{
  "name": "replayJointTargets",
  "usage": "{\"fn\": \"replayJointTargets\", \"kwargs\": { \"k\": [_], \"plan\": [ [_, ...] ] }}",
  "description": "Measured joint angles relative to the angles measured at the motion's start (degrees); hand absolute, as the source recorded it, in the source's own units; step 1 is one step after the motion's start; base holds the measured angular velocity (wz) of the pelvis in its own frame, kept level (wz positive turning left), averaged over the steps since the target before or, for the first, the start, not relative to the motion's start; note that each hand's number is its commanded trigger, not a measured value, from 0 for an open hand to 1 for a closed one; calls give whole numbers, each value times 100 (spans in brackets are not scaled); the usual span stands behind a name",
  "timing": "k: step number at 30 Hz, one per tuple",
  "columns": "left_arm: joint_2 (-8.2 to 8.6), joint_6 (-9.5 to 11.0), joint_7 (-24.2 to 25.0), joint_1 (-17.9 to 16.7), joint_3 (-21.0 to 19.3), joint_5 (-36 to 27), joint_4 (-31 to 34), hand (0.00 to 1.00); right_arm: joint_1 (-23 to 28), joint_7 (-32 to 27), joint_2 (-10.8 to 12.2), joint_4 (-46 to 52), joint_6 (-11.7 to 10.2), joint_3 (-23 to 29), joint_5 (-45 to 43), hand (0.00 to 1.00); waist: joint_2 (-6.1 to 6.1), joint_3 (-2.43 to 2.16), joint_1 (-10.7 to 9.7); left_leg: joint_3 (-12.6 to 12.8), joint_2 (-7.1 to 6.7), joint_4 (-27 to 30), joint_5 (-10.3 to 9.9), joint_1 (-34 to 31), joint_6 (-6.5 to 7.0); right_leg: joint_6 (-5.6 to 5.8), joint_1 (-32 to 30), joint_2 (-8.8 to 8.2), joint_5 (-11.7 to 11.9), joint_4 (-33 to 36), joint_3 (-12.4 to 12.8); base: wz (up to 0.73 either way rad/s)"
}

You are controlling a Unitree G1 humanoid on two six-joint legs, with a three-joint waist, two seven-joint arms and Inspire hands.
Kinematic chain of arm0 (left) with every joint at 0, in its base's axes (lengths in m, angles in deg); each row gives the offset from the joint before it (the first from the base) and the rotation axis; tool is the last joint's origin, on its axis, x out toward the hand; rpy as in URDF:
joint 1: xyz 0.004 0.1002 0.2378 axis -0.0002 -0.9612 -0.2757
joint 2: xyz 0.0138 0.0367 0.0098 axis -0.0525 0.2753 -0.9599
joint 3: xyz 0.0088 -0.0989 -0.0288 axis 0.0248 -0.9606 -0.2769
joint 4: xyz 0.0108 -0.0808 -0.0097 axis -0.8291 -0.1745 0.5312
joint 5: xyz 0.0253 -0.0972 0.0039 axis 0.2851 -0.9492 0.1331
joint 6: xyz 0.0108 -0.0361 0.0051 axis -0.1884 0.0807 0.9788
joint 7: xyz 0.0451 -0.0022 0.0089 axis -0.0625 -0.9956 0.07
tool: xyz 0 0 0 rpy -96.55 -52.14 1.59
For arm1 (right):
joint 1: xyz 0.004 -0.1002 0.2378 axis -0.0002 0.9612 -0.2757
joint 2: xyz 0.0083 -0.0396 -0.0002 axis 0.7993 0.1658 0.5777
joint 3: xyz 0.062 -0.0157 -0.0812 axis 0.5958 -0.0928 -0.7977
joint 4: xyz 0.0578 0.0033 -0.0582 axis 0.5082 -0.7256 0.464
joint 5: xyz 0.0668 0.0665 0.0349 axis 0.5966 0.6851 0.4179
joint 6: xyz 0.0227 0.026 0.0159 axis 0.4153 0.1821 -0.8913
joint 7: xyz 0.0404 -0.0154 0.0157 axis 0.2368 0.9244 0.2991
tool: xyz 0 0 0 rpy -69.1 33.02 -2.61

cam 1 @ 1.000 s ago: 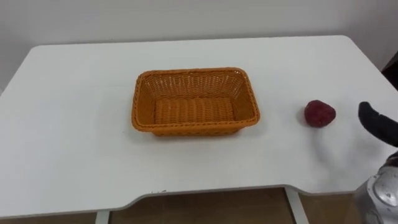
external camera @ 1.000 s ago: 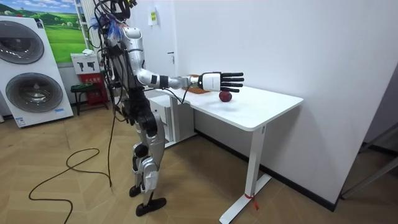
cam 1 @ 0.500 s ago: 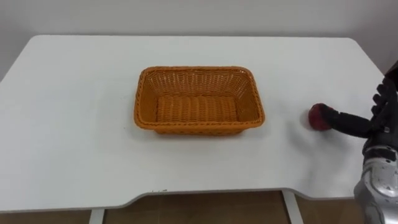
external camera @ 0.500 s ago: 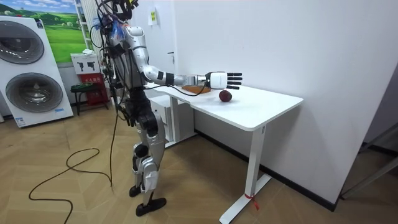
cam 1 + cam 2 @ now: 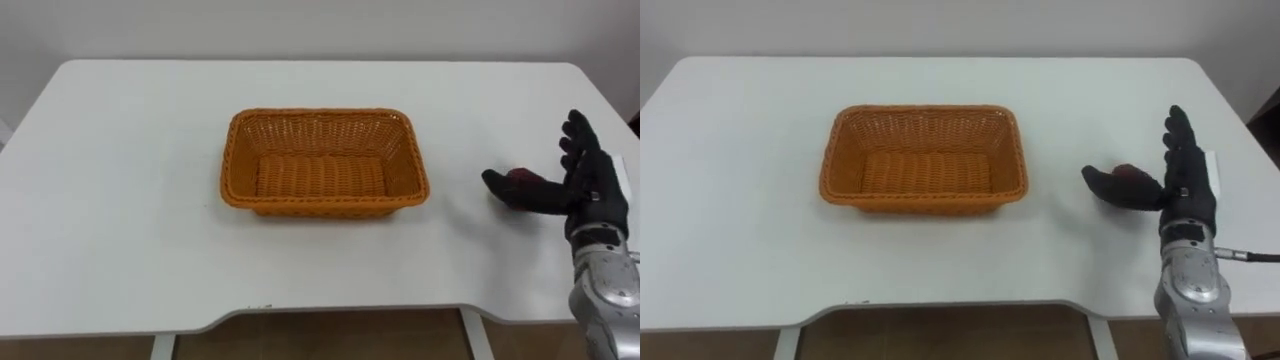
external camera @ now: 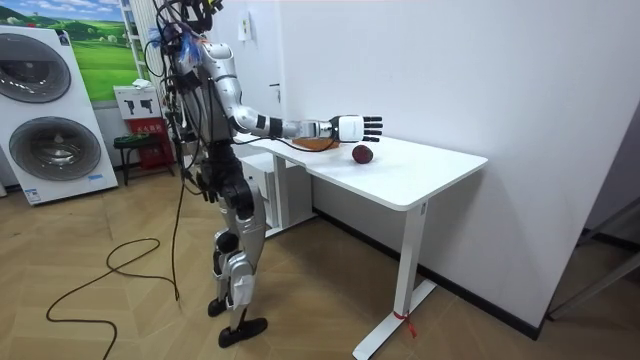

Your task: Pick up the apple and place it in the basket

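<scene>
Reaching for round dark-red apple — black right hand, fingers straight and apart, sits just beside it; next, clasp it (rectangular orange wicker basket stands empty).

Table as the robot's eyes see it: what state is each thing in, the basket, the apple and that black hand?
basket: upright on the table, empty.
apple: on the table to the right of the basket, outside it, partly hidden behind the thumb.
right hand: open, fingers straight, next to the apple, not closed round it.
</scene>
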Motion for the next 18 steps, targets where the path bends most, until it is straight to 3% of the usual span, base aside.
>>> {"fn": "replayJointTargets", "kwargs": {
  "k": [2,18],
  "plan": [
    [0,-1,1,14,5,0,0,0,-59,97,-7,-179,95,-2,-17,0,-6,2,0,-25,-1,2,2,-15,-2,0,-1,2,0,6,-45,5],
    [-107,-27,59,9,5,-12,-10,0,-414,125,-135,-1404,125,-162,-21,0,-72,-18,129,-86,-7,10,3,24,-4,0,108,-10,0,1,-220,2]
  ]
}}
